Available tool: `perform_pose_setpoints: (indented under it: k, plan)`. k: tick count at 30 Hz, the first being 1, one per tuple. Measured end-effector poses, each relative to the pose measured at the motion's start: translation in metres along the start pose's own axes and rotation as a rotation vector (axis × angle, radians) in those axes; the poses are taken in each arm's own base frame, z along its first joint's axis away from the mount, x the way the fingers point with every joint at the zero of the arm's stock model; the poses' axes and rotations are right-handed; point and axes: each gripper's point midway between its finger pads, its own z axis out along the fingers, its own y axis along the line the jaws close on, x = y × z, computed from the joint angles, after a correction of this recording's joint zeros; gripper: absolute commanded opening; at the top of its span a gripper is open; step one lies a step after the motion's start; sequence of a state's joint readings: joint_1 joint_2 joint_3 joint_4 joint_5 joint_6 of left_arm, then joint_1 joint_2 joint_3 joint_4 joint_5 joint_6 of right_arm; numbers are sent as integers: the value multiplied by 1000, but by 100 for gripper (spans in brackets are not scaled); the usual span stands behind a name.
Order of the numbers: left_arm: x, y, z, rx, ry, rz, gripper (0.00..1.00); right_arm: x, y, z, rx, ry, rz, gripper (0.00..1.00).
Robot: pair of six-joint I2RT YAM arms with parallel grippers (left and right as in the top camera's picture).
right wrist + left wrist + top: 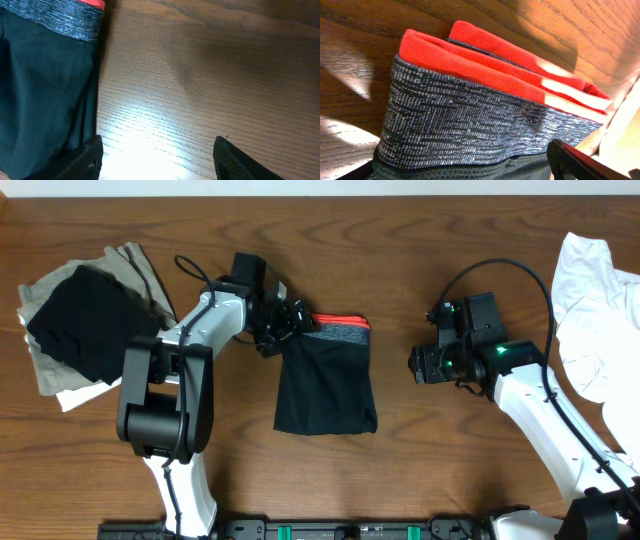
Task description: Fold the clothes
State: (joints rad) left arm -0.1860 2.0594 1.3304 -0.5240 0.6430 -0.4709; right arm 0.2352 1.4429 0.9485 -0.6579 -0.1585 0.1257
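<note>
one garment: leggings [326, 385] folded into a compact rectangle mid table [420, 240], waistband [338, 332] on the far edge.
left gripper [292, 328]: jaws wide at the waistband corner, gripping nothing, so the fold lies free.
right gripper [414, 366]: wide, empty, just beside the fold.

Even overhead light, warm hard-edged patches in left wrist view, glare on table [135, 160]

Both arms [190, 340] wear white shells with black joint housings. Behind the left gripper [285, 330] a thin black cable [190, 268] loops. Behind the right gripper [418, 366] green lights [497, 350] glow on a black wrist block, and its fingers [235, 160] are matte black.
</note>
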Motion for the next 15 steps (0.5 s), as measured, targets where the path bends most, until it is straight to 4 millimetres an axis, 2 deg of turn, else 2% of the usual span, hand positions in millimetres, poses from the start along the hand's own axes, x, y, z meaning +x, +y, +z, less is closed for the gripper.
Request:
perform_pose_setpoints:
  k: [4,7,10,12,15]
  plan:
    - [-1,-4,3,-17,-18,33,89,-2,2,0,-12,-9,-2,69]
    - [-3,-9,6,-24,-35,80,96,-7,4,0,-25,-27,-5,68]
    - [-1,-16,10,-28,-41,134,96,-15,7,3,-36,-56,-12,67]
    - [1,-18,12,-37,-43,163,96,-24,11,9,-46,-84,-27,68]
    - [3,-20,14,-46,-42,189,96,-36,24,28,-74,-113,-63,66]
